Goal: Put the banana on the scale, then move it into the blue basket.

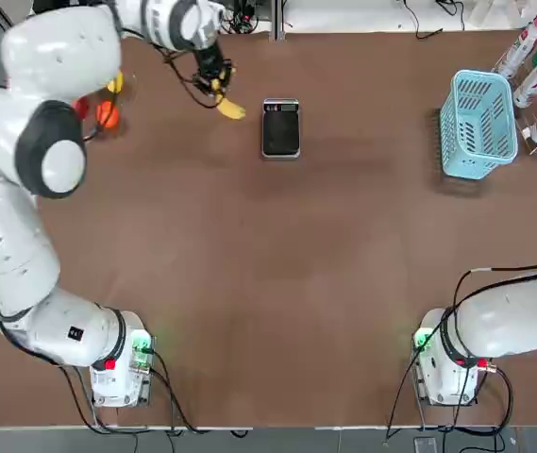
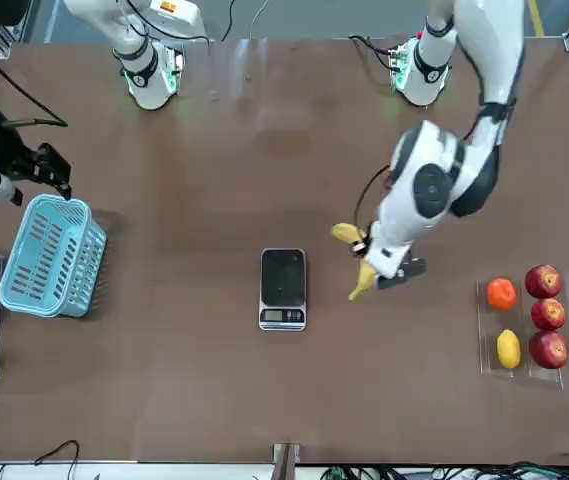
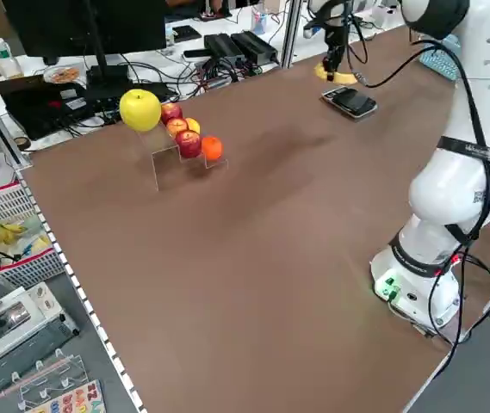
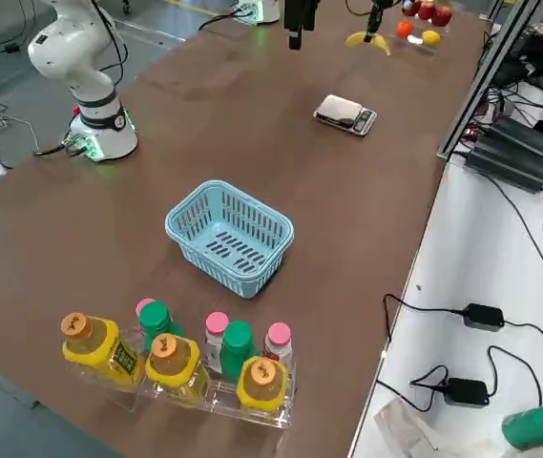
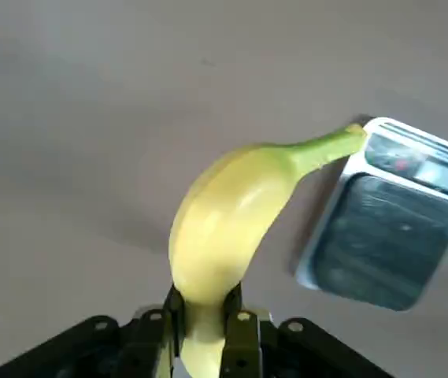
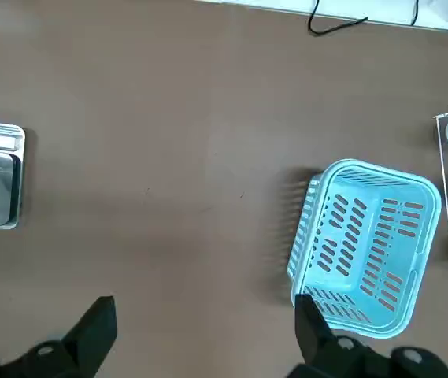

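Observation:
My left gripper [image 1: 216, 85] is shut around the middle of the yellow banana [image 1: 229, 109], holding it just above the table. Its fingers [image 5: 241, 327] clamp the fruit from both sides, and the green stem of the banana [image 5: 231, 213] points toward the scale [image 5: 389, 236]. The scale [image 1: 280, 127], dark-topped with a silver rim, lies just to the banana's right with nothing on it. The blue basket [image 1: 477, 123] stands far right with nothing in it. My right gripper [image 6: 205, 331] hovers open, high above the table near the basket [image 6: 369, 244].
A clear stand with apples, an orange, a lemon and a large yellow fruit [image 2: 529, 310] sits at the table's far left. A rack of bottles [image 4: 176, 358] stands beyond the basket at the right edge. Bare brown tabletop [image 1: 277, 264] lies between scale and basket.

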Controlling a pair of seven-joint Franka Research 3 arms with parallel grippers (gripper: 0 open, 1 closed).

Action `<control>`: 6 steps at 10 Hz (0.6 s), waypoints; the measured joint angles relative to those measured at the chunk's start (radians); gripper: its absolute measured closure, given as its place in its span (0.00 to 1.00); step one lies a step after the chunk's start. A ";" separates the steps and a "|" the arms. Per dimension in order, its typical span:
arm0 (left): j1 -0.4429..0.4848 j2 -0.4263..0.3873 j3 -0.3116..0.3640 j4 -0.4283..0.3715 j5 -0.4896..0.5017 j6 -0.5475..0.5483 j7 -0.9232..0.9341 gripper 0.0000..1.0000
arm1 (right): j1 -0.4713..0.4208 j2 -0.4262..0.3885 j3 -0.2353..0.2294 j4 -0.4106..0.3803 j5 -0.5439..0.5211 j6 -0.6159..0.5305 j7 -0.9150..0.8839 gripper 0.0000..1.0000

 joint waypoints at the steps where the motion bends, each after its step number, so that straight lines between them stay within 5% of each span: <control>1: -0.058 0.077 0.004 0.076 0.003 0.000 -0.063 0.81 | 0.001 0.000 0.001 0.000 0.000 0.000 0.000 0.00; 6: -0.175 0.258 0.026 0.258 0.004 0.041 -0.120 0.81 | 0.001 0.000 0.001 -0.001 0.000 0.003 0.000 0.00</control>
